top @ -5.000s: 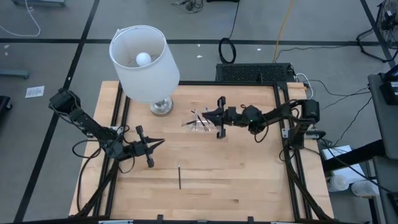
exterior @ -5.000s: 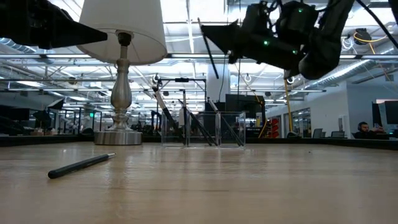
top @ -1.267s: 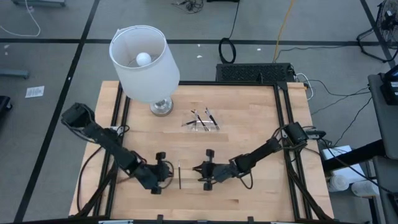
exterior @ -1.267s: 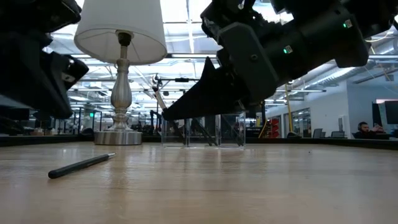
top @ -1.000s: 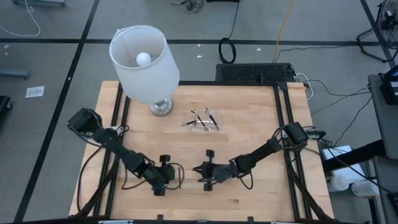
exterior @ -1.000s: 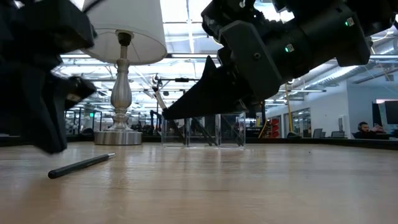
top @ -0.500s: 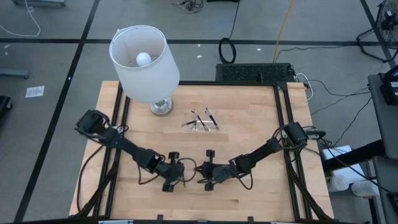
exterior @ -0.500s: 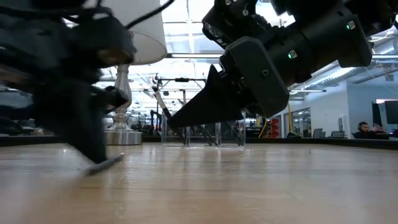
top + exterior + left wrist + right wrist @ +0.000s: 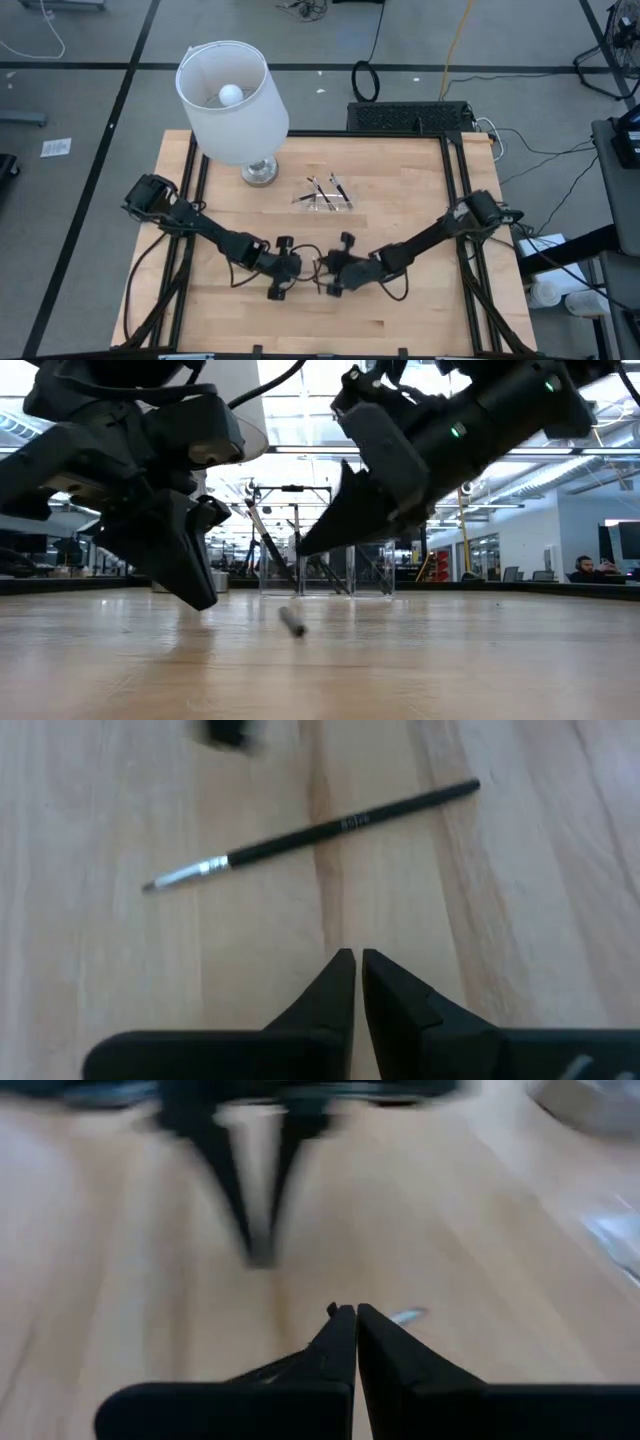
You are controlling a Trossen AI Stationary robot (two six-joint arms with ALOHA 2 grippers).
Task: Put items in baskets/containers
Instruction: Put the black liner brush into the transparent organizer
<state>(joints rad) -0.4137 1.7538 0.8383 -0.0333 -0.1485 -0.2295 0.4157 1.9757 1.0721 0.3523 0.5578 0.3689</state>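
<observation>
Both grippers sat low over the front-middle of the table (image 9: 400, 215), tips facing each other with one loose brush (image 9: 312, 826) lying flat on the wood between them. The left gripper (image 9: 357, 960) had its fingers pressed together, a hairline gap at most, holding nothing; the brush lay just ahead of its tips, crosswise to them, pale bristle end one way and dark handle the other. The right gripper (image 9: 345, 1315) was also closed and empty, with the pale end of the brush peeking out just past its tips.

My read: neither jaw was set up to pinch yet. Closed tips meeting at a thin stick lying flat look more like getting ready to pick it up than nudging or turning it, since the right gripper was still moving. A grasp would need one gripper to spread first and come down straddling the handle.

The clear tray (image 9: 322, 196) stood well apart, further back near the lamp (image 9: 232, 98), and already held several brushes leaning against its walls. So the task looked mostly done, with this brush the only one I could see outside the tray.

Risk: the round handle rolling away as the fingers close on it.
</observation>
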